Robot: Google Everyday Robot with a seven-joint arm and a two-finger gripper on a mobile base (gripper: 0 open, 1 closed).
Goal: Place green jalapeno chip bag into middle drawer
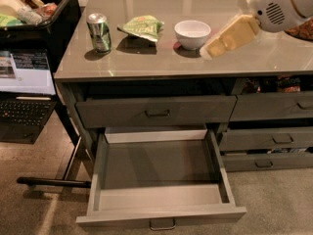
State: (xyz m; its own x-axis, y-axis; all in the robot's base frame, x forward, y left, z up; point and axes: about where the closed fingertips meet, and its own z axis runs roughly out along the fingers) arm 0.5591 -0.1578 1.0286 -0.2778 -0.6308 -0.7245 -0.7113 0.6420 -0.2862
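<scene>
Camera view: the crinkled light-green green jalapeno chip bag point(143, 27) is seen lying on the glossy countertop point(146, 62), between a metal can point(99, 32) and a round white bowl point(192, 34). Below, the boxy grey middle drawer point(161, 168) is open. The gripper point(211, 48) is angled down beside the bowl; its grip cannot be told.

Green-and-silver can point(99, 32) upright near table point(146, 65) left front edge. White bowl point(192, 33) upright mid-table; tool point(211, 48) tip just right of it. Black bin point(61, 9) holding packaged items at left, open laptop point(24, 94) below. Narrower grey drawers point(266, 140) stacked at right.
</scene>
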